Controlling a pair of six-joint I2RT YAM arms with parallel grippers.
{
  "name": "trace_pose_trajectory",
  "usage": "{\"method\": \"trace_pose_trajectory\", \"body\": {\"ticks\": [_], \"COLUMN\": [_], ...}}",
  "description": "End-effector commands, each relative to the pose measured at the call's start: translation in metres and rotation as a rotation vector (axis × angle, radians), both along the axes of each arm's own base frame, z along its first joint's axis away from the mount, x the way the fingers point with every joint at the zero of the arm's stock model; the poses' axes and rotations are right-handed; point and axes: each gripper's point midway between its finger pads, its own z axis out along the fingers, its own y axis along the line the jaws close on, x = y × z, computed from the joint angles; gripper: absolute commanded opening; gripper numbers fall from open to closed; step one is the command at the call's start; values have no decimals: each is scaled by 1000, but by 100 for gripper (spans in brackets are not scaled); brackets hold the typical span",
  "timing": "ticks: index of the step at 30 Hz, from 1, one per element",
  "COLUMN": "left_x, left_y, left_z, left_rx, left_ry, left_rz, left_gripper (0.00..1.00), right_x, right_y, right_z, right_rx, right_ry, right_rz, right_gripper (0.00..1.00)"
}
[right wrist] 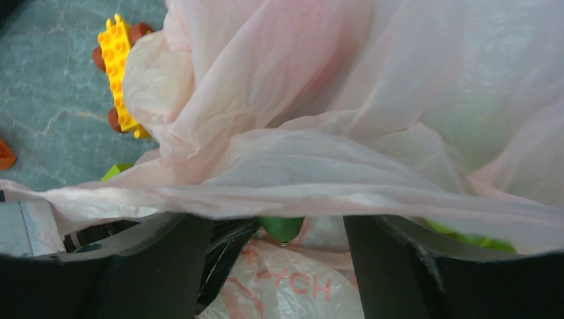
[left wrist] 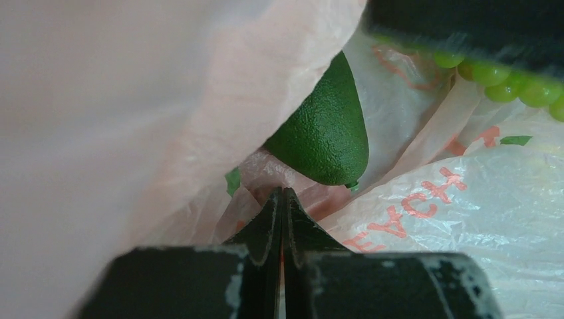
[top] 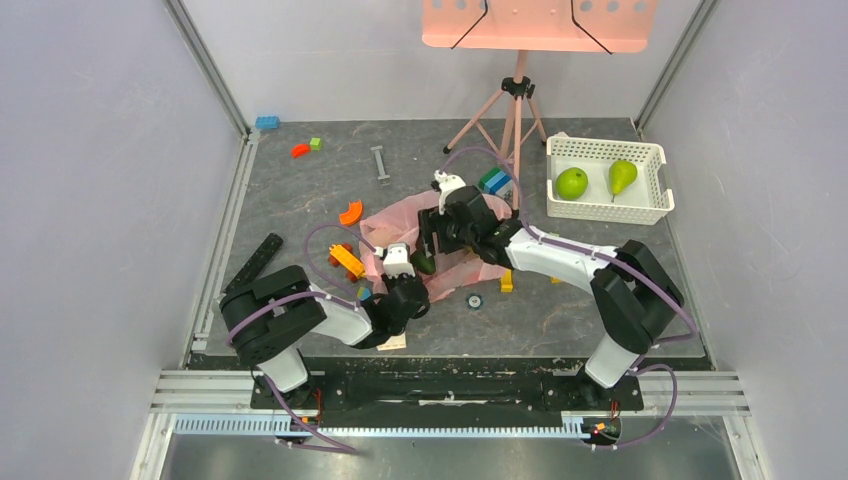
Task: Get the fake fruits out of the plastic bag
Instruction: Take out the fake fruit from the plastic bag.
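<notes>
Peering into plastic bag (left wrist: 479, 219): avocado (left wrist: 322, 136) lies inside, near grapes (left wrist: 512, 83); left gripper (left wrist: 282, 199) pressed together, nipping a bag fold; right gripper (right wrist: 279, 229) spread (film draped over). Avocado likely light, hard, pebbled: grasp across its belly.

I see a grey table (top: 300, 200). On it sit the pink plastic bag (top: 385, 225), a white basket (top: 600, 213), a tripod (top: 515, 110), a blue block (top: 267, 122), an orange block (top: 350, 212) and a yellow block (top: 347, 262).

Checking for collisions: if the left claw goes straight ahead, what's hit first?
Probably the dark green pebbled avocado inside the crinkly pink plastic bag, just past the left claw; depth unclear.
</notes>
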Motion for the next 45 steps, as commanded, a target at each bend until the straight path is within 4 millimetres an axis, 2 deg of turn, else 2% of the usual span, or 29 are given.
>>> {"method": "trace_pose_trajectory", "body": {"ticks": [1, 15, 17, 18, 21, 24, 30, 36, 40, 45], "left_x": [-21, -22, -22, -22, -22, -22, -22, -22, -22, -22], "left_y": [31, 32, 32, 32, 33, 33, 34, 32, 31, 30], "left_z": [-39, -40, -40, -40, -40, -40, -40, -40, -39, -37], "left_rx": [139, 140, 140, 142, 143, 143, 141, 137, 140, 135], "left_ry": [109, 109, 109, 109, 111, 109, 110, 110, 111, 108], "left_rz": [2, 4, 4, 4, 6, 8, 12, 9, 2, -3], "left_gripper": [2, 2, 2, 2, 2, 2, 2, 2, 2, 2], "right_x": [-13, -8, -6, -5, -5, -6, -29, -72, -99, -119], "right_y": [23, 31, 28, 26, 22, 13, -14, -45, -53, -57], "right_z": [-9, -65, -70, -72, -68, -55, -29, -22, -10, 22], "right_rx": [65, -30, -51, -62, -71, -82, -116, -105, -64, 5], "right_ry": [15, 88, 88, 86, 73, 44, 36, 73, 99, 66], "right_rz": [140, 163, 152, 144, 140, 123, 133, 154, 209, 267], "right_gripper": [76, 71, 62, 52, 34, 28, 26, 26, 26, 26]}}
